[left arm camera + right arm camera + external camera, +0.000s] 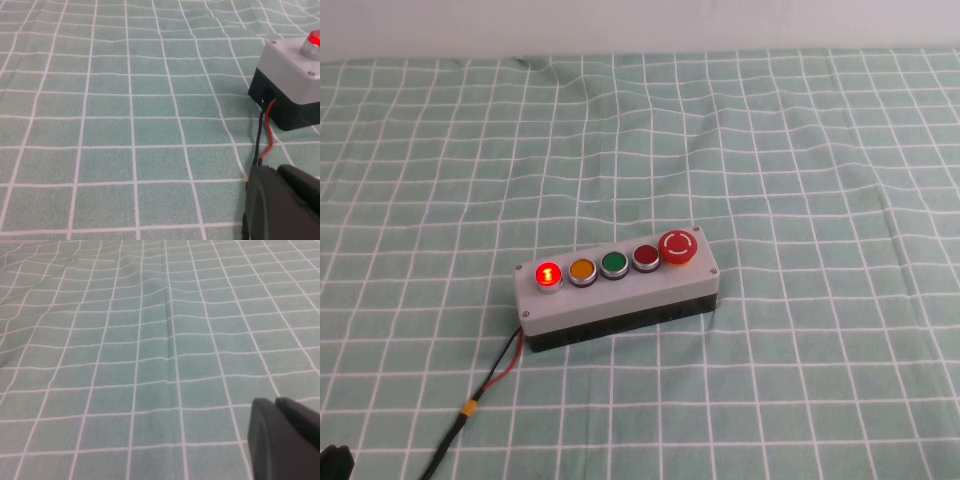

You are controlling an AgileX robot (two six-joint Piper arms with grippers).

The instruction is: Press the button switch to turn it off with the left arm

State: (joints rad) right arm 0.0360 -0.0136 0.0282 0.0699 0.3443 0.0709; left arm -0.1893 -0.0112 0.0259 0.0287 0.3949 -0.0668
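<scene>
The grey box (620,292) lies mid-table with a row of buttons. The button switch (548,274) glows bright red at the box's left end, farthest from the red mushroom button (679,246). It also shows in the left wrist view (314,38) on the box corner (287,65). My left gripper (276,169) is shut and empty, low over the cloth short of the box, near its wires. Only a black bit of it (334,462) shows at the high view's bottom left corner. My right gripper (274,401) is shut and empty over bare cloth, out of the high view.
Orange (582,270), green (614,264) and darker red (646,258) buttons sit between the two ends. Red and black wires (490,376) run from the box's left end towards the front left. A green checked cloth (800,150) covers the table.
</scene>
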